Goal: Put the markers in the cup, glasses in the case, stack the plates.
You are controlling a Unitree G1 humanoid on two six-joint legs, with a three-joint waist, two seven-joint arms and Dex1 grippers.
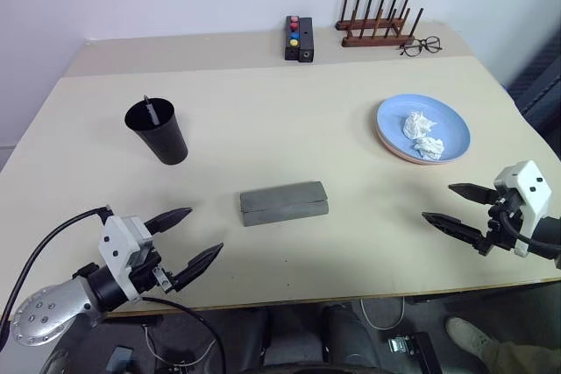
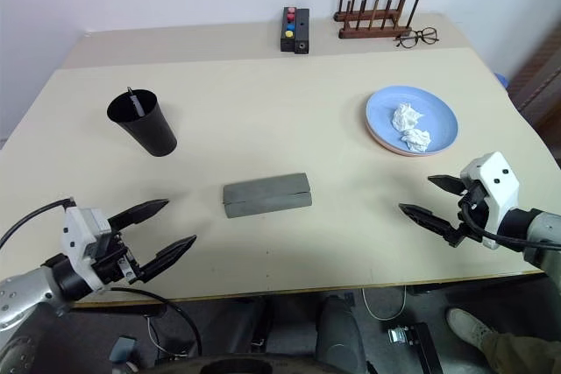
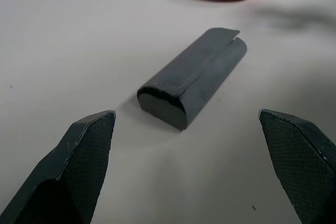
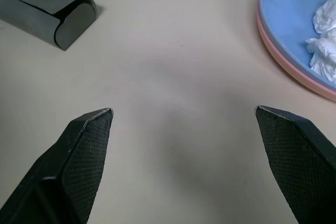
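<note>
Nearby, both open hands flank the closed case (image 1: 284, 202) over bare tabletop (image 1: 263, 111).

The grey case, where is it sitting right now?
The grey case lies shut near the middle of the table, between the black cup on the robot's left and the stacked plates on its right.

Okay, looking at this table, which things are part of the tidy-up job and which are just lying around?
Part of the job:
- black cup with a marker in it
- grey case, closed
- blue plate stacked on the pink plate

Just lying about:
- crumpled tissue on the blue plate
- wire-framed spectacles
- wooden rack
- black button box
</note>
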